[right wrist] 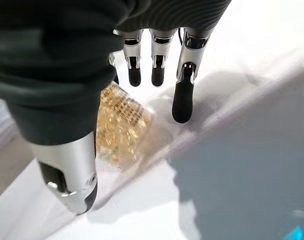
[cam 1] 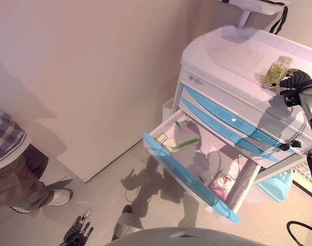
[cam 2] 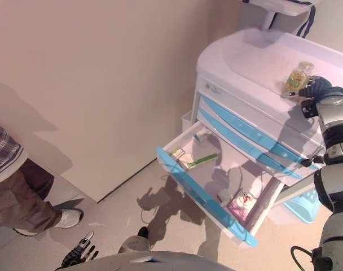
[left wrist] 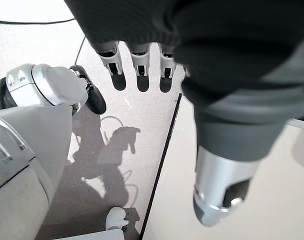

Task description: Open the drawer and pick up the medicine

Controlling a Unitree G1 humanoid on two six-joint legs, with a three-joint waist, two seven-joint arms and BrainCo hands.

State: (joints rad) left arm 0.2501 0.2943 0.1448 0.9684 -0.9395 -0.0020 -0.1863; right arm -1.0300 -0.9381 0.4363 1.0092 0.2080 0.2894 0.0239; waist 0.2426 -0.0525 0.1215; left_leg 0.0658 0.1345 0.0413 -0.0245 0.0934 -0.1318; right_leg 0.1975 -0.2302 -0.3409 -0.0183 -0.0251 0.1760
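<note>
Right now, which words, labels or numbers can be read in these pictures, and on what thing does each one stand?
None can be read.
Small plate on the cart front: print too small.
Pink packet in the open drawer: red mark, blurred.
Green-and-white box in the drawer: no legible text.
Yellow capsule bottle on the cart top: no print visible.

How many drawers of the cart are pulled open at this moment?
1. The lowest blue-fronted drawer is pulled far out, with packets inside. The two blue-fronted drawers above it are shut. The right hand is on the cart top by the medicine bottle.
</note>
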